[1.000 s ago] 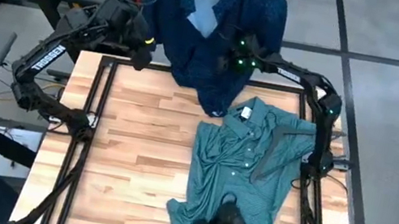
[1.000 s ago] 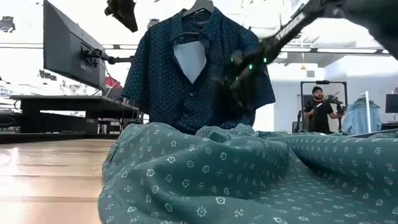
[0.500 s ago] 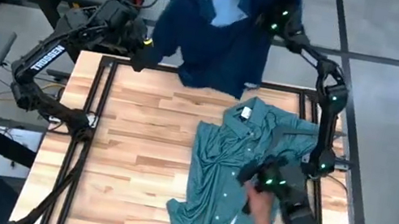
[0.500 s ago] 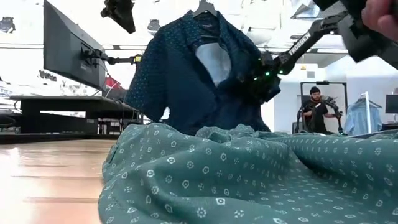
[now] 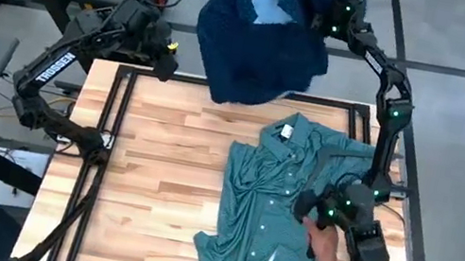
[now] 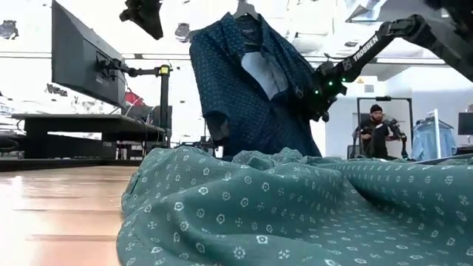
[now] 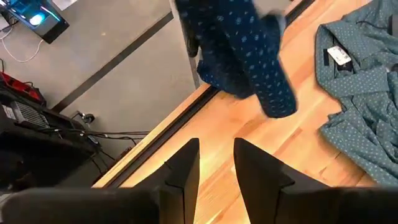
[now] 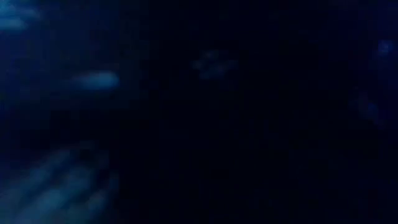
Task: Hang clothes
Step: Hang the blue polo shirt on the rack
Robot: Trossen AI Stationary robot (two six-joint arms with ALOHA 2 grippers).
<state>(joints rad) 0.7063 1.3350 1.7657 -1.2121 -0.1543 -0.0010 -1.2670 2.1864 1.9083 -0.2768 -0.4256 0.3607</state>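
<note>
table (image 5: 159, 166): light wood top, black frame.
navy dotted shirt (image 5: 262, 45): hung on a hanger past the table's far edge, clear of the top; also seen in low view (image 6: 251, 89) and left wrist view (image 7: 245, 53).
teal shirt (image 5: 281, 206): spread flat on the table's right half, collar toward the far edge, label showing.
black hanger (image 5: 324, 180): laid on the teal shirt's right side.
right gripper (image 5: 330, 13): pressed into the navy shirt up high; finger state cannot be told, wrist view filled with dark fabric.
left gripper (image 7: 216, 165): held above the far-left table edge, fingers slightly parted, nothing held.
person's hand (image 5: 324, 238): gripping the end of another black arm above the teal shirt's right side.
</note>
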